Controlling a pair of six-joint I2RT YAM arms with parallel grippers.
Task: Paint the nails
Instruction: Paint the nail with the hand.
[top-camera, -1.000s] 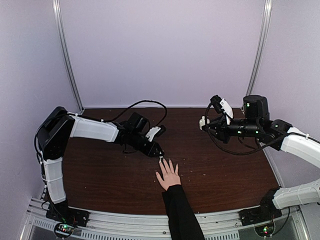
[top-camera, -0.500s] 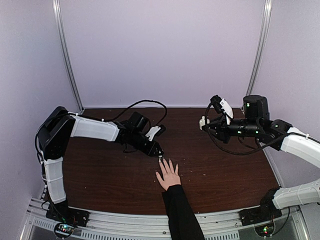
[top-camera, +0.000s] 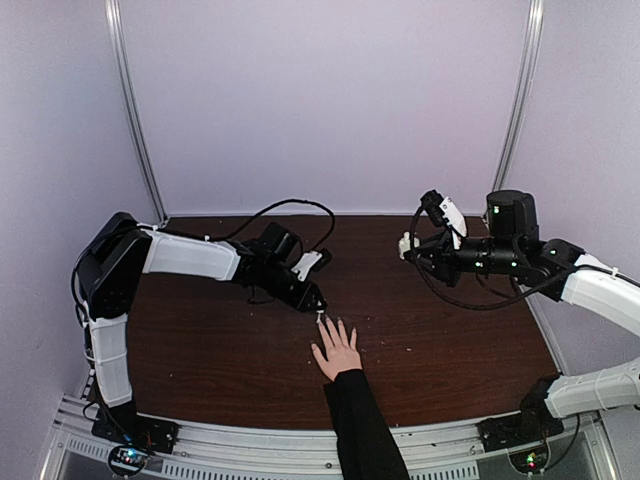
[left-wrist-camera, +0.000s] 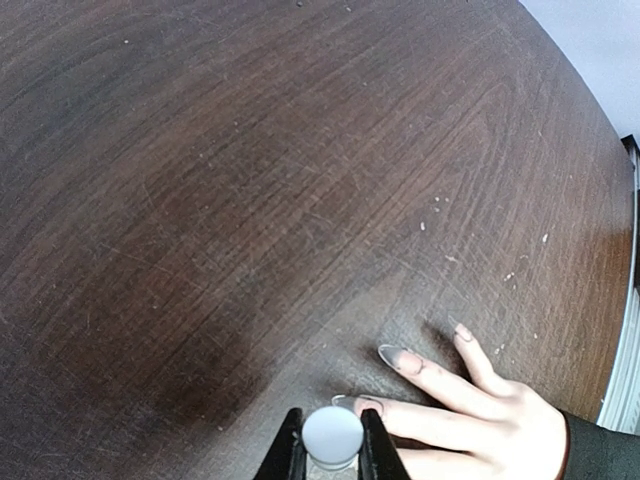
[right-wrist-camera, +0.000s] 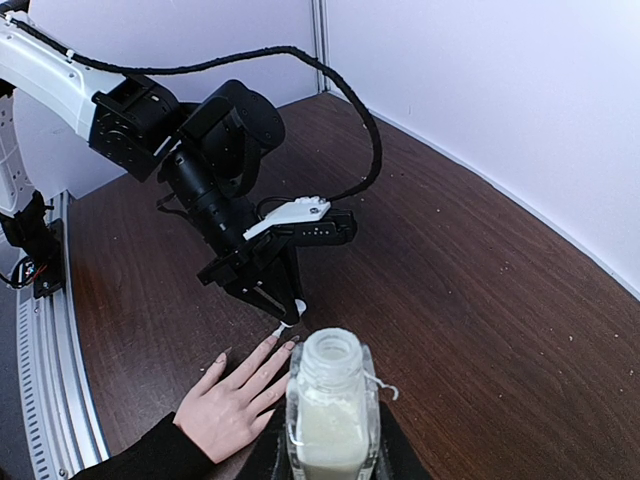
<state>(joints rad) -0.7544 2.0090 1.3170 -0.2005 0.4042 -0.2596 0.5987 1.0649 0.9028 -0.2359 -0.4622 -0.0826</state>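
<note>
A light-skinned hand (top-camera: 337, 352) with a black sleeve lies flat on the brown table (top-camera: 200, 340), fingers spread. Its long nails (left-wrist-camera: 394, 356) show in the left wrist view. My left gripper (left-wrist-camera: 332, 430) is shut on a round white cap (left-wrist-camera: 333, 437), right beside the nearest fingertip nail (left-wrist-camera: 352, 401). In the right wrist view a thin white brush stem (right-wrist-camera: 284, 325) points down from that cap onto a fingertip. My right gripper (right-wrist-camera: 330, 462) is shut on an open clear bottle (right-wrist-camera: 330, 420) of pale polish. It holds the bottle upright above the table at the right (top-camera: 406, 243).
A black cable (top-camera: 290, 208) loops over the back of the table behind the left arm. White walls and two metal posts (top-camera: 135, 110) close in the sides and back. The sleeve crosses the near table edge (top-camera: 360, 425).
</note>
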